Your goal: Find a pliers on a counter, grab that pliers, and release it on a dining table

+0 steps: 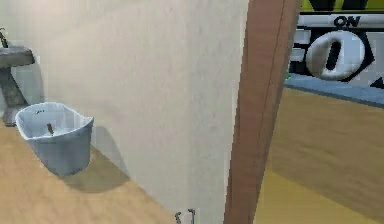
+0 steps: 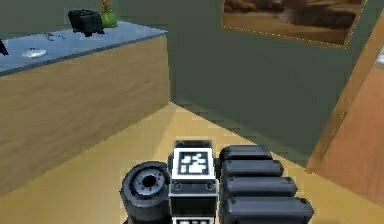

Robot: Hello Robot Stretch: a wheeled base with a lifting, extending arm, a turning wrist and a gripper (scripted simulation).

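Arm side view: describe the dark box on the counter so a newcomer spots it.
On the wood-fronted counter, look along its blue-grey top to the far end. The dark box stands there, black and blocky beside a smaller green thing.

Bin [image 1: 58, 135] left of wall [image 1: 170, 90]; doorframe [image 1: 262, 100] right; counter [image 1: 335, 130] beyond doorframe.

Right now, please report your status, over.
Gripper low beside arm, load cannot tell. Small pale thing on counter, unidentified. Wall and door frame close ahead.
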